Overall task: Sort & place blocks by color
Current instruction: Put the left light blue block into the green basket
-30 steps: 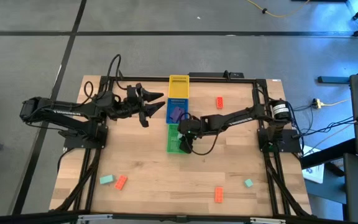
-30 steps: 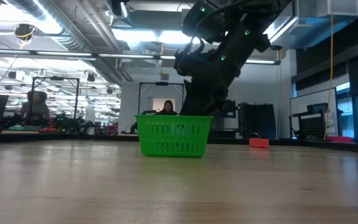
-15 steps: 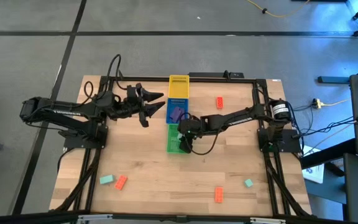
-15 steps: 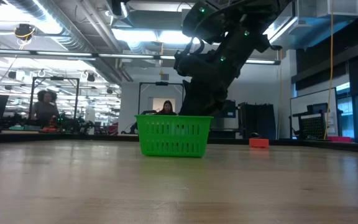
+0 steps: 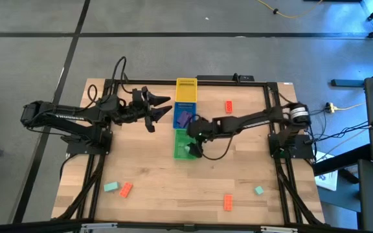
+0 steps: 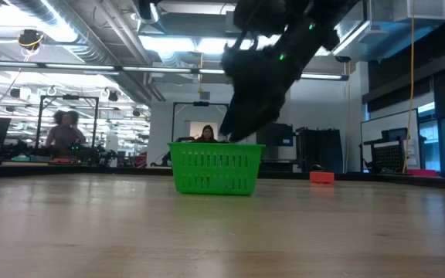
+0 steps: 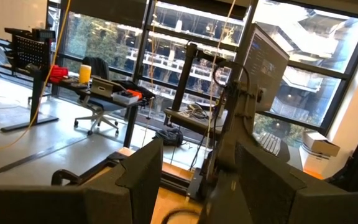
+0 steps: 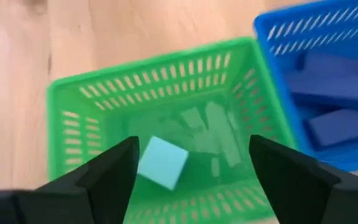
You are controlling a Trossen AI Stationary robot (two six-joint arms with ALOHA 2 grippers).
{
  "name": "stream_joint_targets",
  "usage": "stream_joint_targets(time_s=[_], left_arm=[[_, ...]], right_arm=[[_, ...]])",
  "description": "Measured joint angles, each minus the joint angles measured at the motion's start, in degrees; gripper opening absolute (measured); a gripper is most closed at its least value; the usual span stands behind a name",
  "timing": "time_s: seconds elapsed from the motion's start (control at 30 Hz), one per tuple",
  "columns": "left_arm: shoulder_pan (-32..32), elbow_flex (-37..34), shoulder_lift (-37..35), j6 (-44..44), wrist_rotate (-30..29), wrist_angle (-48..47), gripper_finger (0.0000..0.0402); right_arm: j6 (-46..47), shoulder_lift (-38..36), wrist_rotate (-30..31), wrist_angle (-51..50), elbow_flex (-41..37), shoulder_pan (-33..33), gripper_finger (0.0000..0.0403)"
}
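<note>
A teal block lies inside the green basket, near the middle of the table. The right gripper hangs just above it, released and holding nothing. The left gripper waits spread open and empty beside the blue basket. Loose blocks, such as the orange one toward the far edge, look light, rigid and smooth; I would pinch them across the flat long sides.

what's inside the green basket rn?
One teal block lies on the floor of the green basket, seen between the open fingers of the right end effector above it. In the high view, the arm covers part of the inside.
</note>
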Motion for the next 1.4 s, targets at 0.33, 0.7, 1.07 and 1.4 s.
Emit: stream_joint_targets(time_s=[0.33,0.7,1.07,1.4], left_arm=[[0.0,0.0,0.0,-0.1,0.2,-0.7,0.0191],[-0.4,0.0,0.0,-5.5,9.6,-1.6,0.0191],[-1.7,0.0,0.0,-5.8,8.7,-5.5,0.0191],[-1.7,0.0,0.0,-5.7,8.6,-5.5,0.0191]], right_arm=[[-1.0,-18.9,0.0,-8.2,-8.8,-0.4,0.0308],[15.3,-40.4,-6.4,21.6,-29.0,-0.3,0.0308],[7.0,-43.1,-6.5,32.4,-28.4,-0.3,0.0308],[7.4,-43.1,-6.6,32.3,-28.4,-0.3,0.0308]])
